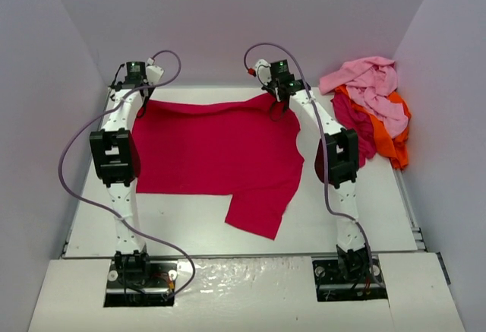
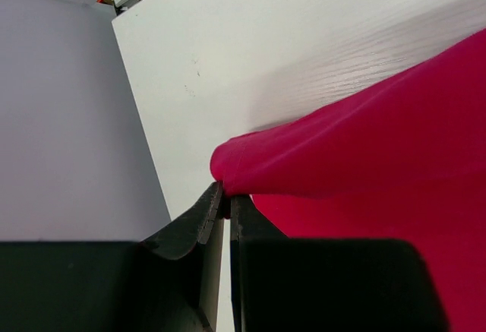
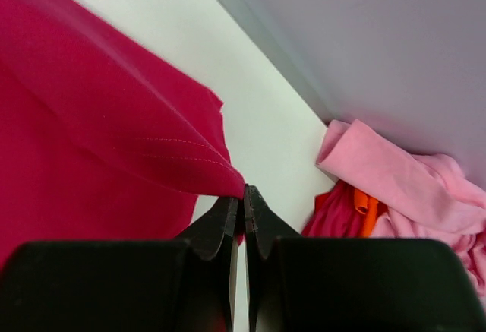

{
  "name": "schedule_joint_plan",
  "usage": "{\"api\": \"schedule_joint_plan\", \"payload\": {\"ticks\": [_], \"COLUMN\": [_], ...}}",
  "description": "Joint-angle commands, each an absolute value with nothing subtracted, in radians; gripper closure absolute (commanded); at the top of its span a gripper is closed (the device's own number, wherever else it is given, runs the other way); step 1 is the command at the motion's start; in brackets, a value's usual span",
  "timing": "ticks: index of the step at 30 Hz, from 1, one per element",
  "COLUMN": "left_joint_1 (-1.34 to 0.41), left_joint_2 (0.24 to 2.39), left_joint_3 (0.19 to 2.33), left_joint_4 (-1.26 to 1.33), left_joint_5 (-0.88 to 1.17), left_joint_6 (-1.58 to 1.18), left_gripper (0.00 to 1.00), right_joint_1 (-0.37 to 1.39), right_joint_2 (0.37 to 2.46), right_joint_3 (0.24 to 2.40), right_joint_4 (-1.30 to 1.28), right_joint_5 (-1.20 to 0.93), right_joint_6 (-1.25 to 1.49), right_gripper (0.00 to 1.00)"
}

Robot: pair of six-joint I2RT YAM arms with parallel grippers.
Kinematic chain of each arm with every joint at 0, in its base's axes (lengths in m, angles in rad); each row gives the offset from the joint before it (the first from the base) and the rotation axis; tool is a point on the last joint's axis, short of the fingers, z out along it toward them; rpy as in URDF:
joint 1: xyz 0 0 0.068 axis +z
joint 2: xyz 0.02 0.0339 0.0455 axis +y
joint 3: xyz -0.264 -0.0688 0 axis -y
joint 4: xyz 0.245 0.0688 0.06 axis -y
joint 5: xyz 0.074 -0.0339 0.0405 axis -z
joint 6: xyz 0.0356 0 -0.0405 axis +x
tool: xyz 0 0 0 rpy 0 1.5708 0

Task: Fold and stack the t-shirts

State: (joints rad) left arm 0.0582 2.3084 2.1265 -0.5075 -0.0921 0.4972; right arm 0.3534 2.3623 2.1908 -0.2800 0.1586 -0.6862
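Centrally, a crimson-red t-shirt (image 1: 213, 153) lay spread across the white table (image 1: 190, 226), mostly flat. Its body reached from the left arm to the right arm, and one sleeve stuck out toward the near right. Its far edge was lifted slightly at both corners.

My left gripper (image 2: 226, 195) sat at the far-left corner of the shirt. Its jaws were pressed almost together, with a rolled edge of the red cloth pinched at their tips. My right gripper (image 3: 243, 195) sat at the far-right corner, its jaws closed to a sliver on the stitched hem.

Further out, in the far-right corner of the table, three more shirts lay in a crumpled heap against the wall. A light pink t-shirt (image 1: 372, 85) was on top, with an orange t-shirt (image 1: 391, 138) beneath it at the right and a dark magenta t-shirt (image 1: 353, 123) beneath it at the left.

I judged the task to be near its start. The red shirt was laid out but showed no fold, no folded stack was visible anywhere, and the three heaped shirts looked untouched. All four remained to be folded and stacked.

I could read no brand, label or writing in any view.
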Motion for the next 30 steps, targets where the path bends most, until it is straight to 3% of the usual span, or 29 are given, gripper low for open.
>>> {"api": "schedule_joint_plan", "payload": {"ticks": [1,16,26,30], "left_joint_1": [0.077,0.158,0.161,0.163], "left_joint_2": [2.185,2.036,1.976,1.915], "left_joint_3": [2.139,1.901,1.78,1.686], "left_joint_4": [-0.438,-0.368,-0.377,-0.4], "left_joint_5": [-0.107,-0.043,-0.003,0.023], "left_joint_6": [0.497,0.508,0.523,0.581], "left_gripper": [1.0,1.0,1.0,1.0], "right_joint_1": [0.345,0.339,0.364,0.382], "right_joint_2": [2.166,1.89,1.818,1.807], "right_joint_3": [2.146,1.748,1.641,1.629], "right_joint_4": [-0.218,-0.23,-0.362,-0.519], "right_joint_5": [0.221,0.203,0.139,0.089], "right_joint_6": [-0.716,-0.759,-0.788,-0.83], "right_gripper": [1.0,1.0,1.0,0.91]}}
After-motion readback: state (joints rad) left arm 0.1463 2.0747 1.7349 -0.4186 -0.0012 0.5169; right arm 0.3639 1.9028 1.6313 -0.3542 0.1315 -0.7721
